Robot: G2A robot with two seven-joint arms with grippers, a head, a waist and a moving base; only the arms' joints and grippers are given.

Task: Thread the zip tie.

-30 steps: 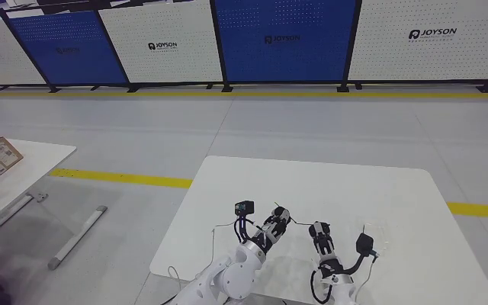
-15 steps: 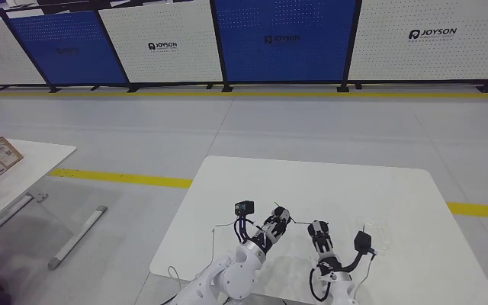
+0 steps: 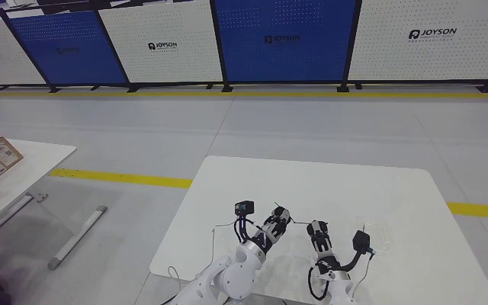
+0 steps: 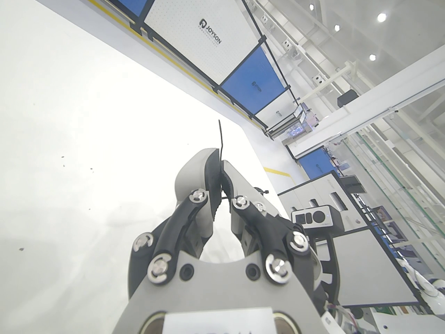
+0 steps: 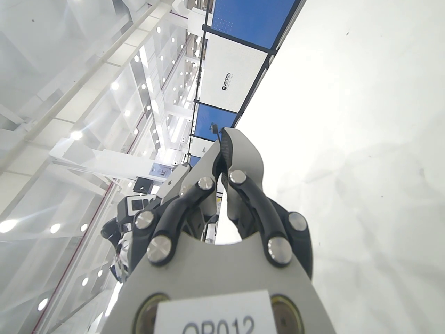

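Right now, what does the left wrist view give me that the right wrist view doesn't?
Left wrist view's own: the left tool shut on the zip tie, with the thin tail sticking out well past the fingertips.
Right wrist view's own: the right tool shut on the zip tie, with a short stub and what looks like the small blocky head just clearing the tips.
Shared: the white table, the black zip tie pinched between ribbed pads, and the opposite arm's wrist camera in the background.

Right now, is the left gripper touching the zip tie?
Touching. In the left wrist view the left gripper pinches the zip tie between its fingers.
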